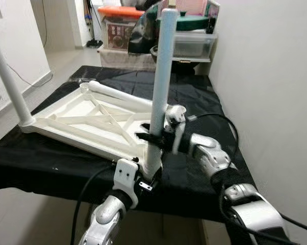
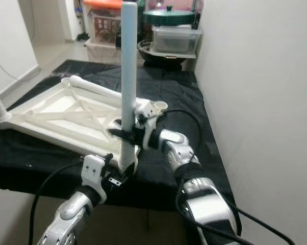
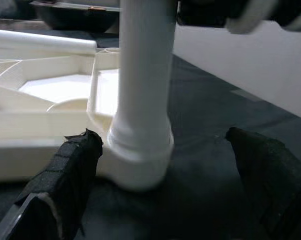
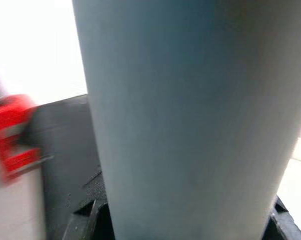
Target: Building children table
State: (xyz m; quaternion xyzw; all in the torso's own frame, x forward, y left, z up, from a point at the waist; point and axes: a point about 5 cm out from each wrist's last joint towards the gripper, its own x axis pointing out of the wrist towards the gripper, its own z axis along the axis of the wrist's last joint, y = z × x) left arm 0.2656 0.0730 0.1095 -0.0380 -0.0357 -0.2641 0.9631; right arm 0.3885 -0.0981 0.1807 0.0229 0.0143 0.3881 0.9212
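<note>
The white table top (image 1: 87, 120) lies upside down on a black cloth (image 1: 194, 97). At its near right corner a white leg (image 1: 161, 76) stands upright in a socket. My right gripper (image 1: 154, 139) is shut around this leg a little above its base; in the right wrist view the leg (image 4: 190, 115) is very close. My left gripper (image 3: 165, 180) is open just before the leg's base (image 3: 140, 155), one finger (image 3: 65, 185) on each side. A second leg (image 1: 8, 76) stands at the near left corner. A third leg (image 1: 120, 97) lies along the far edge, beside an empty socket (image 1: 177, 110).
A white wall (image 1: 265, 76) runs close along the right side. Plastic storage boxes (image 1: 192, 43) and a dark pot (image 2: 169, 16) are stacked behind the cloth. Bare floor (image 1: 67, 61) lies at the left. Black cables (image 1: 220, 120) trail from both arms.
</note>
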